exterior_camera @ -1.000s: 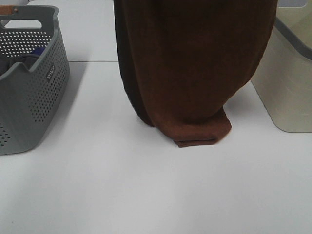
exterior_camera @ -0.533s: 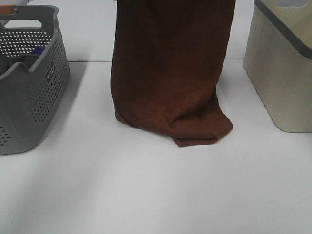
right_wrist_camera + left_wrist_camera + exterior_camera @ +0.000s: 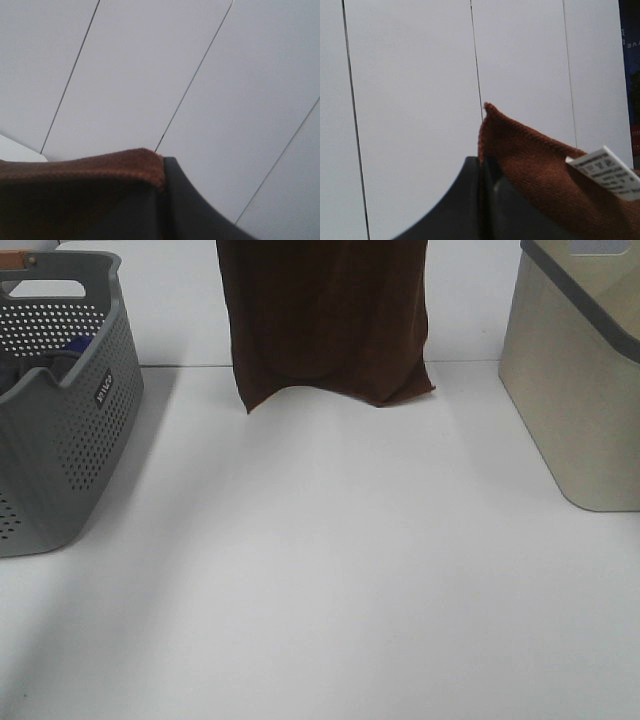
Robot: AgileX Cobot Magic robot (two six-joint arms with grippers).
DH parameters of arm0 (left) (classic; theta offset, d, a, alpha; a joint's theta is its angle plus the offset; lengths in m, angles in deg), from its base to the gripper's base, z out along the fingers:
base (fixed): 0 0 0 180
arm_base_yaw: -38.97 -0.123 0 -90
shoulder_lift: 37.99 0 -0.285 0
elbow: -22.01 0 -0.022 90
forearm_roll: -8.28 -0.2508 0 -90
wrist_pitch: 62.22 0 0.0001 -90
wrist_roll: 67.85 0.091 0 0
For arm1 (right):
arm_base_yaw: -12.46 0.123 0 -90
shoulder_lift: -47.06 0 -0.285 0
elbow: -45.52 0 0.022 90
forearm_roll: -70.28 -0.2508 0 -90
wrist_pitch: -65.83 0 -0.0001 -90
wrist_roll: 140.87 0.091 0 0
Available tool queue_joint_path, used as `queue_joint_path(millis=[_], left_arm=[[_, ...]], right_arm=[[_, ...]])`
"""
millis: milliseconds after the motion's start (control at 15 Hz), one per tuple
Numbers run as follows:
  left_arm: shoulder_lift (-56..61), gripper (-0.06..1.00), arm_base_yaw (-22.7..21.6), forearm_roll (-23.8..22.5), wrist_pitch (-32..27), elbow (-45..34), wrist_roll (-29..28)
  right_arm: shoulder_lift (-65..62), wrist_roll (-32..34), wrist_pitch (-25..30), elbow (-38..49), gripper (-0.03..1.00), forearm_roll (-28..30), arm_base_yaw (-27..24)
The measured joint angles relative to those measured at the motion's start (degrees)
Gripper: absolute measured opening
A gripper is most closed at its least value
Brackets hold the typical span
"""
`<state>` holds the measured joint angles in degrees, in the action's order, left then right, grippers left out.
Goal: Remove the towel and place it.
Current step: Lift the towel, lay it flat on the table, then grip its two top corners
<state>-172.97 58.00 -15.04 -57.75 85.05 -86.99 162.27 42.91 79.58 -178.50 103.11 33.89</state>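
towel hangs spread in the air, held by both claws.
the left claw is pressed together on one top corner, the one with the white tag, and the right claw pinches the other top corner along its stitched hem (neither claw shows in the high view, where the cloth runs off the top edge). the towel's lower edge arches up in the middle and hangs clear of the white table, over its far part, between the grey basket and the beige bin, touching neither. a blue cloth lies inside the basket.
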Motion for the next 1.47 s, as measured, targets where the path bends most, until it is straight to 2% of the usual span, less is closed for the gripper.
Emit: queue_joint_path(millis=[133,400,533,667,800,933,1133,1333,1467], left_arm=[[-0.5,0.0,0.0,-0.1,-4.0,0.0,0.0],[-1.1,0.0,1.3,2.1,-29.5,0.0,0.0],[-1.5,0.0,2.3,6.0,-43.3,0.0,1.8],[-1.5,0.0,2.7,10.9,-53.2,0.0,5.7],[-1.5,0.0,2.7,15.1,-60.7,0.0,8.0],[-1.5,0.0,2.7,17.9,-65.9,0.0,9.0],[-1.5,0.0,2.7,18.9,-72.5,0.0,10.6],[-1.5,0.0,3.2,19.5,-73.7,0.0,11.3],[-0.5,0.0,4.8,19.5,-73.8,-1.4,11.6]], right_arm=[[0.5,0.0,5.8,-0.1,0.0,-0.2,0.0],[3.6,0.0,22.1,-0.1,0.0,-3.2,0.0],[4.0,0.0,30.1,-0.1,0.0,-7.8,0.0],[3.9,0.0,37.1,-0.1,0.0,-12.4,0.0],[3.9,-0.3,44.1,-0.1,0.0,-17.0,0.0],[3.9,-1.5,49.7,-0.1,0.0,-21.1,0.0],[3.8,-2.1,54.9,-0.1,0.0,-24.9,0.0],[3.7,-3.0,56.0,0.5,0.0,-28.1,0.0],[3.0,-3.8,56.0,4.4,0.0,-30.7,0.0]])
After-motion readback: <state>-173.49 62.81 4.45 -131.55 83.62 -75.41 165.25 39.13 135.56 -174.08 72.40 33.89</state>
